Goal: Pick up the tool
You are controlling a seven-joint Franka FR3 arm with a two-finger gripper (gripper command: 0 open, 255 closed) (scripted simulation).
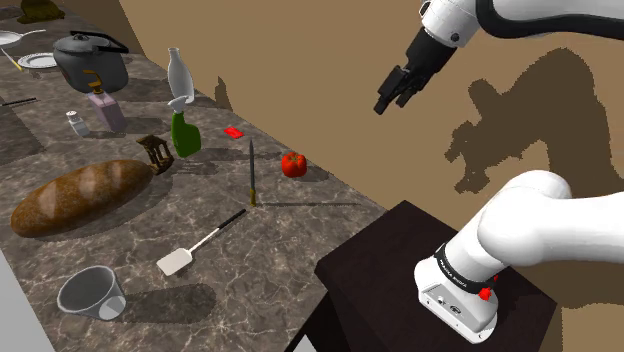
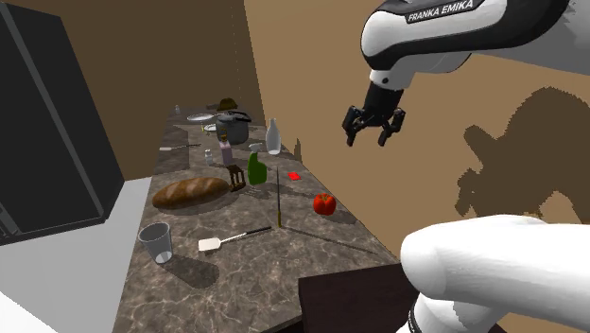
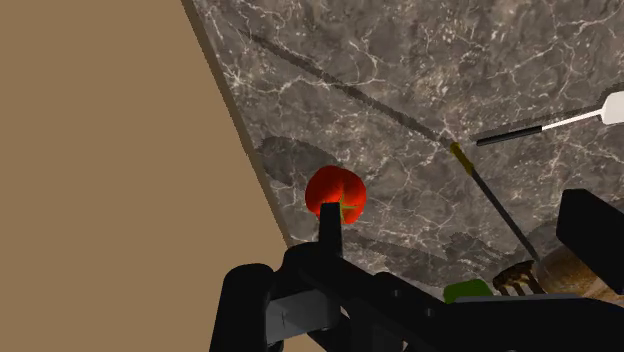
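A spatula (image 1: pixel 200 245) with a white head and a thin black handle lies flat on the dark marble counter (image 1: pixel 260 290), between a loaf and the stand. It also lies at the counter's middle in the second exterior view (image 2: pixel 232 238), and in the wrist view the spatula (image 3: pixel 550 122) sits far beyond the fingers. My gripper (image 1: pixel 392 100) hangs high in the air near the brown wall, well above and apart from the spatula. Its fingers stand apart with nothing between them (image 2: pixel 375 132). The gripper (image 3: pixel 420 265) looks down past a red tomato (image 3: pixel 335 195).
A thin dark rod (image 1: pixel 252 172) stands upright beside the tomato (image 1: pixel 292 164). A bread loaf (image 1: pixel 80 195), a grey cup (image 1: pixel 92 293), a green bottle (image 1: pixel 184 133), a white bottle (image 1: pixel 177 75) and a pot (image 1: pixel 90 60) crowd the counter. The dark stand (image 1: pixel 400 270) borders its near end.
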